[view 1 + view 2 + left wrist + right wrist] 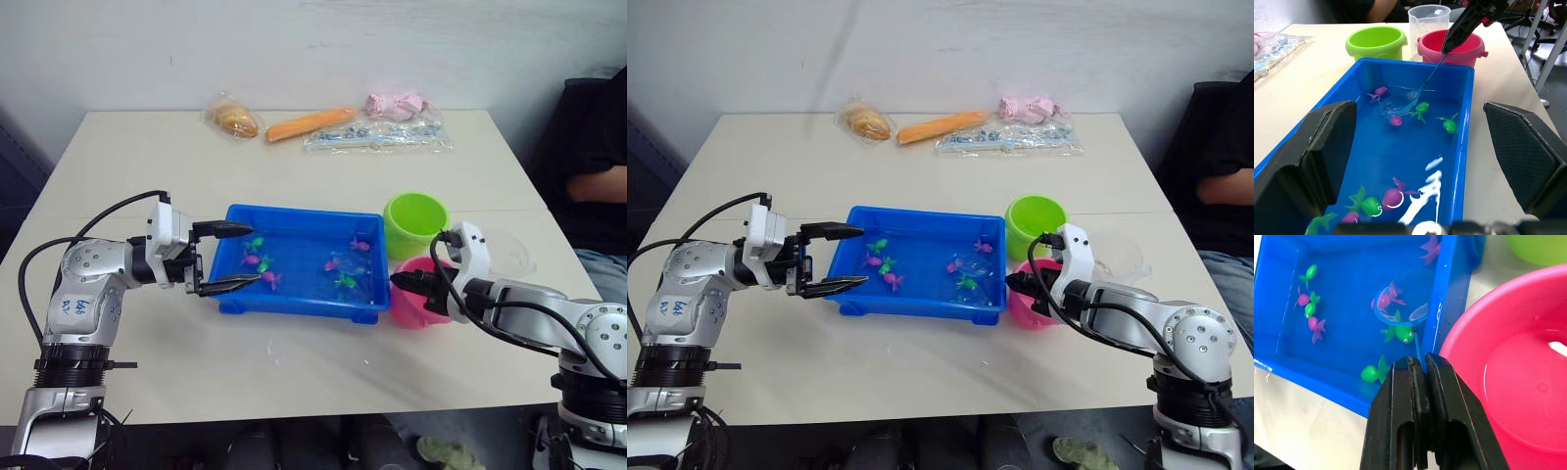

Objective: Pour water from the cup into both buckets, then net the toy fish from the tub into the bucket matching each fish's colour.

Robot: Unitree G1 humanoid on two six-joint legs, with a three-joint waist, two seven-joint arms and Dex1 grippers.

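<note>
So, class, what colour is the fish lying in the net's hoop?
Pink: the fish sits in the net; the right wrist view shows it best.

We see the blue tub (294,294) holding pink and green fish (1315,325); the net (1396,308) dips in at its three o'clock side.

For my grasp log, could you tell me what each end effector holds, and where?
Right end effector: the net, by its handle end. Left end effector: open at the tub edge, holding nothing.
</note>
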